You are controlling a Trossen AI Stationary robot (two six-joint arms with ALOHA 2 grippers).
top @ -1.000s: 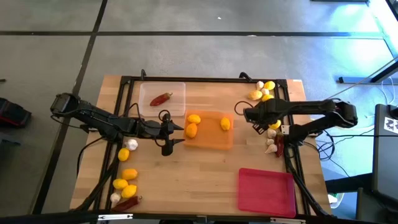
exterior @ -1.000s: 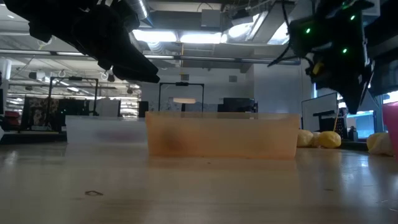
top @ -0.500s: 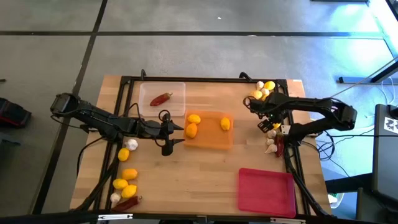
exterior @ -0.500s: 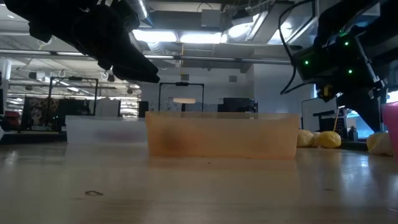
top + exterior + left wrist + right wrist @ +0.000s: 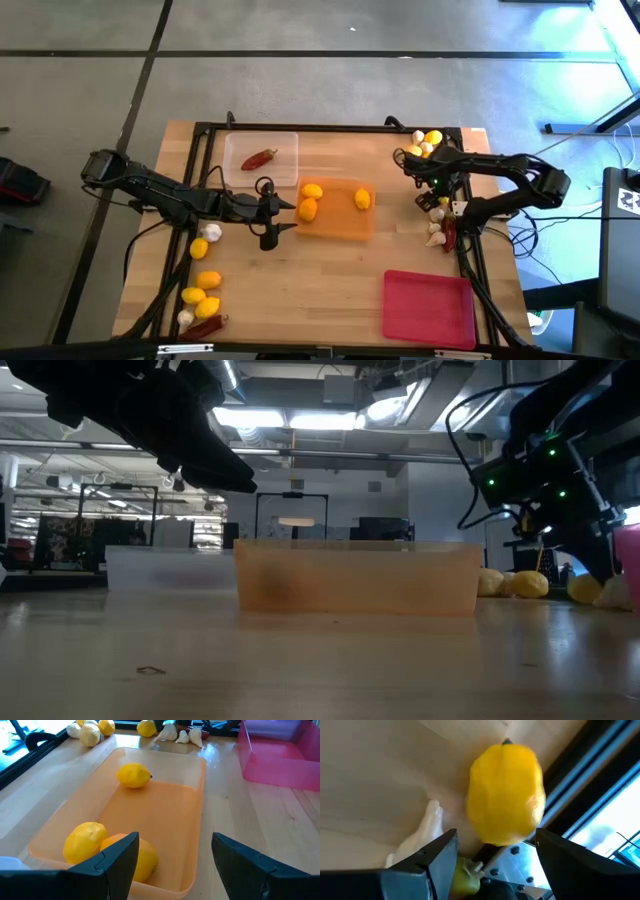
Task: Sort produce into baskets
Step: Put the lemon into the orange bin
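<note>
Left hand (image 5: 283,215): hovers above the surface just beside the orange tray's left end; fingers apart, nothing between them, as the left wrist view confirms.
Right hand (image 5: 418,167): at the far right part of the surface, over the produce cluster by the frame rail; fingers apart, a lemon (image 5: 506,792) directly ahead of them, not gripped.
Orange tray (image 5: 338,228): centre of the surface; holds three lemons (image 5: 311,191), two together at its left end and one apart near the right end.
Clear tray (image 5: 287,170): behind and left of the orange tray, touching or nearly touching its corner; holds one red chili pepper (image 5: 258,158).
Red-pink tray (image 5: 428,308): near right corner of the surface; no produce seen in it.
Right-side produce: lemons and garlic bulbs (image 5: 433,137) at the far right by the rail; more garlic (image 5: 434,238) and a dark red pepper (image 5: 450,233) lie nearer along the right edge.
Left-side produce: a garlic bulb (image 5: 212,232) and a lemon (image 5: 199,248) beside the left arm; further lemons (image 5: 208,279), one garlic bulb and a red pepper (image 5: 204,327) at the near left corner.
Surface (image 5: 320,280): light wood, framed by black rails.
Low view: orange tray (image 5: 356,575) seen side-on; left hand (image 5: 215,463) above its left end.
</note>
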